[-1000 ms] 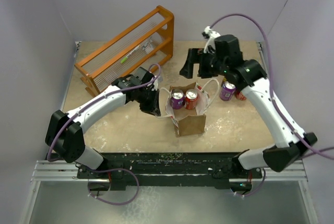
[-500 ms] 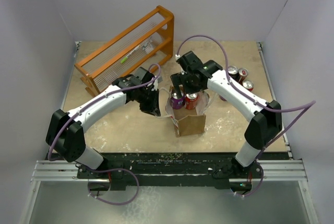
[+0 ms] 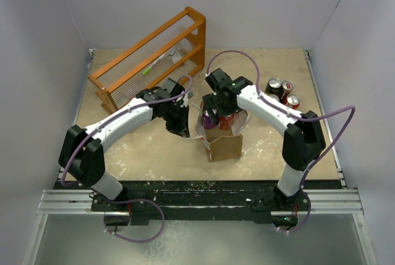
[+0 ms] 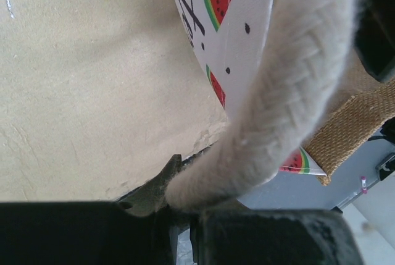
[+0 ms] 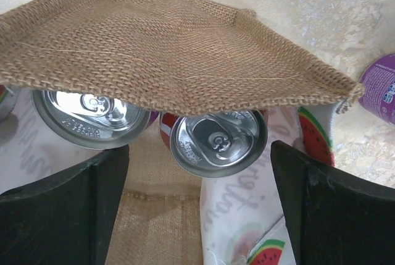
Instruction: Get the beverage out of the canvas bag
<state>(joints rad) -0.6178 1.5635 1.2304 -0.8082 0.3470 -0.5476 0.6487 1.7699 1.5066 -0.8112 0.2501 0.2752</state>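
Brown woven cloth fills the top half of my right wrist view; it is one wall of the canvas bag, seen from over its open mouth. Under that cloth I see two shiny can tops side by side inside the bag: the red can in the middle of the frame and the purple can to its left. The right gripper is spread wide and holds nothing, with one dark finger in the lower left corner and the other in the lower right, and the red can shows in the gap between them. In the top view the bag stands in the middle of the frame on the table, and the right gripper hangs just over it. The left gripper is at the bag's left side. In the left wrist view it is pinched tight on the thick white rope handle. Four other cans stand at the right of the top view, well apart from the bag. An orange wooden rack is in the upper left.
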